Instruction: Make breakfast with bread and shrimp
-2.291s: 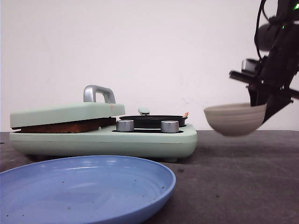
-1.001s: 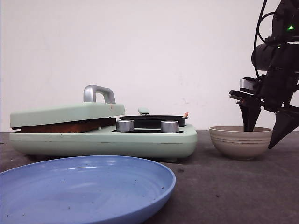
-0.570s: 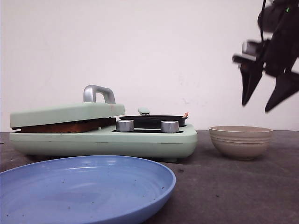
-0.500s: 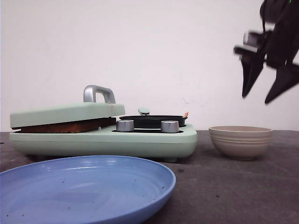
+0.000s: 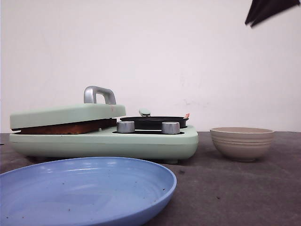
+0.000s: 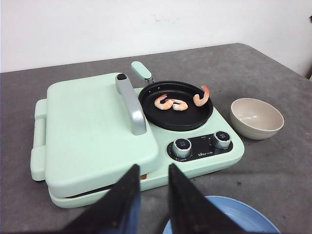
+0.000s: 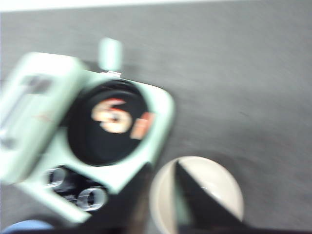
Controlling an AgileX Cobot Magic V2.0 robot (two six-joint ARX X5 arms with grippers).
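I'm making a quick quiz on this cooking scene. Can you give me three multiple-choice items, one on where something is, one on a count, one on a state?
1. Where are the shrimp?
A. in the black pan
B. in the beige bowl
C. on the blue plate

2. How many silver knobs does the cooker have?
A. one
B. two
C. four

3. How is the cooker's green lid?
A. removed
B. standing upright
C. lowered over the bread

Answers:
1. A: the left wrist view shows them lying in the black pan, while the beige bowl is empty.
2. B: two knobs sit side by side on the front panel.
3. C: the green lid lies over the bread, whose brown edge shows beneath it.
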